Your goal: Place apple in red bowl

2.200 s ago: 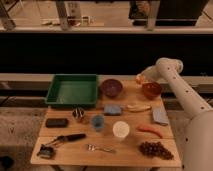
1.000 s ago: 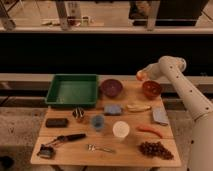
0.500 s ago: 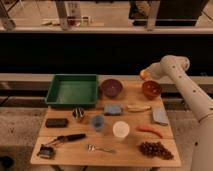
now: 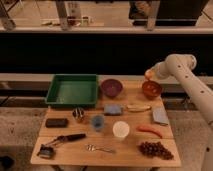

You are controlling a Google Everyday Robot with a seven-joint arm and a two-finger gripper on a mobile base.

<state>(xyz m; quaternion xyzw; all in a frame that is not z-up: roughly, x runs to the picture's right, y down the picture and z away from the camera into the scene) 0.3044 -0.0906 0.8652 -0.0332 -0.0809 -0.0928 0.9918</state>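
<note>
Hovering gripper (image 4: 150, 75) above red bowl (image 4: 151, 89)

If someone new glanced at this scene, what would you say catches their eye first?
The white arm's tool holds its orange fingers just above the glossy orange-red bowl at the wooden table's far right. Next comes the big green tray at far left, with a dark purple-maroon bowl between them.

Your wooden desk (image 4: 75, 150) carries a green tray (image 4: 72, 90), maroon bowl (image 4: 111, 87), red bowl (image 4: 151, 89), banana (image 4: 138, 107), white cup (image 4: 121, 129) and grapes (image 4: 155, 149); the claw (image 4: 150, 75) hovers above the red bowl.
</note>
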